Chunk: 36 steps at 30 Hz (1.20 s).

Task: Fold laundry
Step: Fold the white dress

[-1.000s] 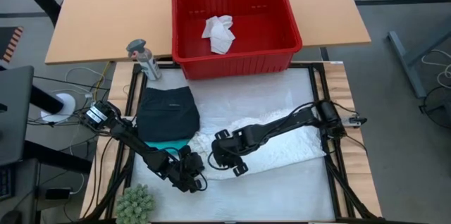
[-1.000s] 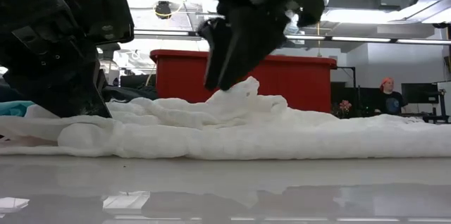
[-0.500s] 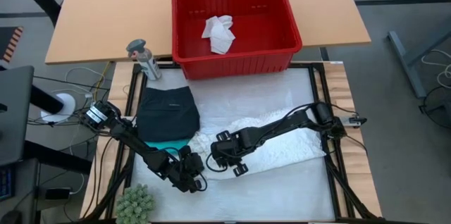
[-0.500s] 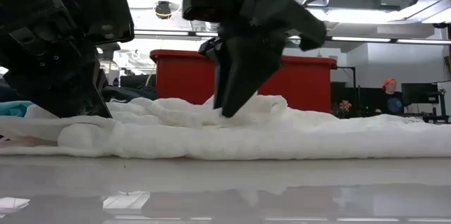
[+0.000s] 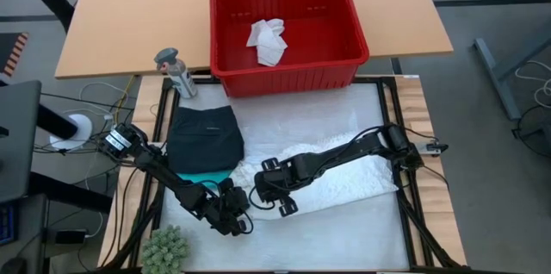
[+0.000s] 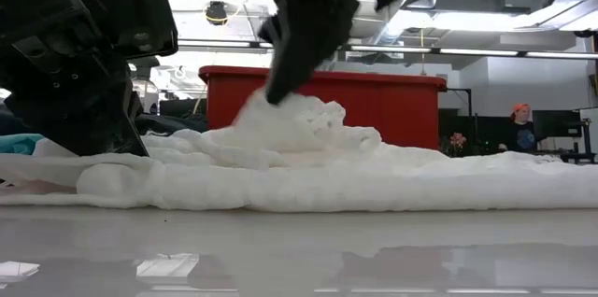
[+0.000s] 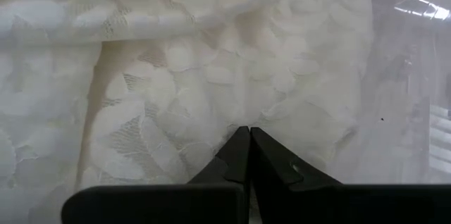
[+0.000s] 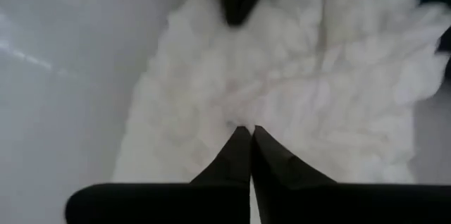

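No writing is readable anywhere. The right gripper [image 5: 258, 193] is pinching the white lace garment [image 5: 344, 179] with fingers closed, lifting a peak; the left gripper [image 5: 244, 221] is resting closed at its edge. The black shorts [image 5: 204, 139] are lying beside the red basket [image 5: 287, 71].

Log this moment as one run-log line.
step: fold laundry | right gripper: shut on white garment, pinched fold raised | left gripper: shut on white garment edge | black shorts: flat on the table beside it
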Tool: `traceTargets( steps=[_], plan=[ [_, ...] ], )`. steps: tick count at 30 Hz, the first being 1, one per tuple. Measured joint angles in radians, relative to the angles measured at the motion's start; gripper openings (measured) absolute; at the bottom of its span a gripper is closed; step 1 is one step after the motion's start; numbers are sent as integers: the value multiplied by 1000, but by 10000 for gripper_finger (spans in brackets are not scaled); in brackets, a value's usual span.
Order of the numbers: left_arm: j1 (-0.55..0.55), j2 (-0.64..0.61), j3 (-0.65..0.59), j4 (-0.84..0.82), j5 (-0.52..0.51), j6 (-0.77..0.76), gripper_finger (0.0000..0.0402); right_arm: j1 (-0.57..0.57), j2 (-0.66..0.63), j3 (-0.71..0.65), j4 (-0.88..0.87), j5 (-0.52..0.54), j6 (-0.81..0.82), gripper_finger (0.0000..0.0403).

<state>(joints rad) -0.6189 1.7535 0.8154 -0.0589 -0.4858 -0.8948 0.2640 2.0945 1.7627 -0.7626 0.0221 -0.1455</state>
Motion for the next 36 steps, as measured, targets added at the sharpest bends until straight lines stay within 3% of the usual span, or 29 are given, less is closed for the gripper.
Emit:
traceTargets(
  steps=[6, 20, 28, 33, 36],
  plan=[
    [0, 0, 0, -2, 0, 6, 0, 26, -1, 32, -13, -20, 43, 17],
    [0, 0, 0, -2, 0, 19, 0, 54, 2, 30, -33, -76, 94, 138],
    [3, 0, 0, -2, -18, 19, 0, 36, -104, 31, -123, -156, 146, 165],
    [12, 0, 0, -1, -20, 14, 0, 26, -153, 32, -263, 92, 164, 146],
    [24, 0, 0, 7, -18, 14, 0, -20, -153, 10, -251, 121, 156, 119]
  ],
)
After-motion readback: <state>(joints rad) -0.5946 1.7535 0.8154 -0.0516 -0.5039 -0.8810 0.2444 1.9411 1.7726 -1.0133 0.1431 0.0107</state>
